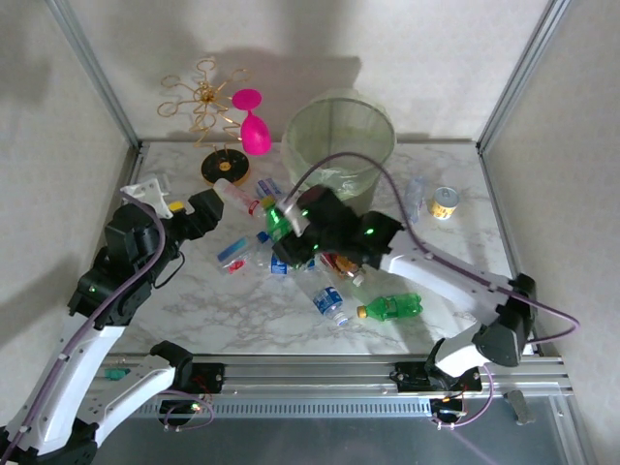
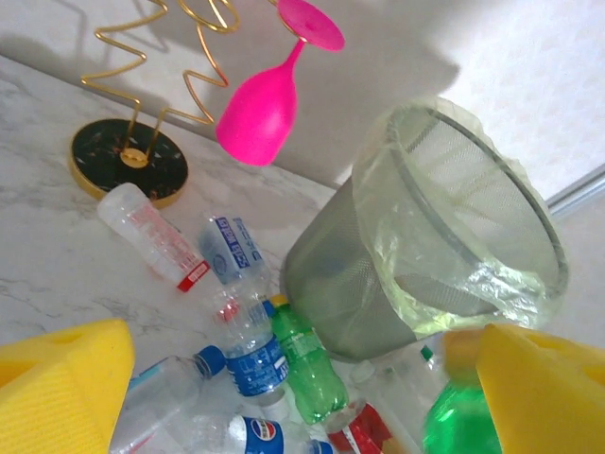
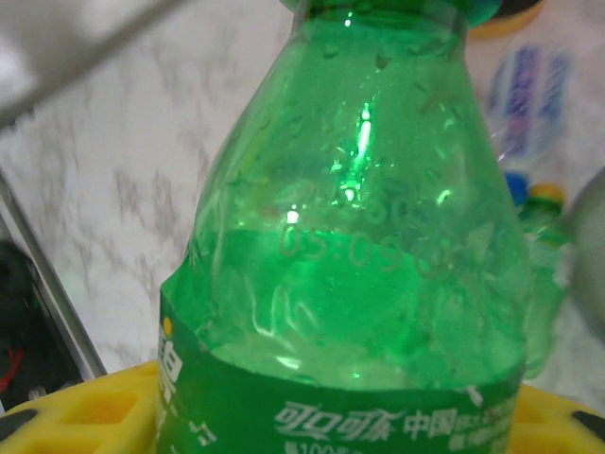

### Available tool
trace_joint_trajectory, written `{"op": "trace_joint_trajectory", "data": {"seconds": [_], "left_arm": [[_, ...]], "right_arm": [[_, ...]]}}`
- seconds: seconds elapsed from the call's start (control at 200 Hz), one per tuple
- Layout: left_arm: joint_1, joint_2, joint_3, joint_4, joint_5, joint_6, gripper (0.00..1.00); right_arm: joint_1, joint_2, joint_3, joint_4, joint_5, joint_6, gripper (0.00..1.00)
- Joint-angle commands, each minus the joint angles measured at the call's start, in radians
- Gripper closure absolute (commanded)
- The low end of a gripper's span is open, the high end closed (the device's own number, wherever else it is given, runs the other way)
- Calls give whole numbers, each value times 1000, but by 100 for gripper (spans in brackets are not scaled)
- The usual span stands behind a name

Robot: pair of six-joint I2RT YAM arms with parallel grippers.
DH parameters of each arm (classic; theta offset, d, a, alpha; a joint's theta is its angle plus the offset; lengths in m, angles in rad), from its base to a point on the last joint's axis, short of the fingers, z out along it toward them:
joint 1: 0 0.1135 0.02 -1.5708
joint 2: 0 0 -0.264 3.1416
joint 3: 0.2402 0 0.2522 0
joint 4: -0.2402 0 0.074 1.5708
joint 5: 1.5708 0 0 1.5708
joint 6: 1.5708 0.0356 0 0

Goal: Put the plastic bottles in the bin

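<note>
Several plastic bottles lie scattered mid-table in front of the bin [image 1: 339, 145], among them a green one [image 1: 392, 307] and a blue-labelled clear one [image 1: 329, 300]. My right gripper [image 1: 289, 232] is shut on a green bottle [image 1: 276, 221] just before the bin. In the right wrist view that bottle [image 3: 359, 236] stands between the yellow fingers [image 3: 66, 411]. My left gripper [image 1: 192, 208] is open at the left of the pile. Below its gripper [image 2: 298, 378] lie a green bottle [image 2: 307, 364] and a blue-labelled one [image 2: 248, 345], with the bin [image 2: 454, 218] beyond.
A pink goblet [image 1: 254, 126] hangs on a gold wire stand [image 1: 208, 107] at the back left, its black base [image 1: 226, 167] beside a red-labelled bottle [image 1: 237, 194]. A short yellow-labelled can [image 1: 444, 202] and a clear bottle [image 1: 415, 199] sit right of the bin.
</note>
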Motion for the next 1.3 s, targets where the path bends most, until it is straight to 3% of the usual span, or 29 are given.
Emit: {"op": "trace_joint_trajectory", "data": {"seconds": [0.0, 0.25, 0.37, 0.556, 0.881, 1.026, 1.131, 1.297], "left_arm": [[-16, 21, 28, 26, 80, 35, 8], [-103, 110, 4, 62, 161, 47, 10], [-169, 176, -6, 68, 139, 39, 9], [-228, 222, -38, 111, 123, 32, 9], [-230, 225, -36, 108, 80, 38, 7], [-228, 219, -54, 111, 57, 37, 7], [-229, 215, -67, 117, 52, 35, 6], [-228, 214, -73, 117, 40, 36, 6]], "right_arm": [[-92, -79, 47, 53, -78, 59, 56], [-355, -98, 172, 58, 3, 115, 56], [-420, -47, 236, 59, 95, 116, 57], [-507, 115, 395, 29, 140, 135, 57], [-522, 492, 791, -181, 320, 157, 63], [-521, 540, 760, -181, 324, 181, 61], [-520, 558, 719, -149, 255, 181, 60], [-506, 639, 782, -173, 219, 192, 58]]}}
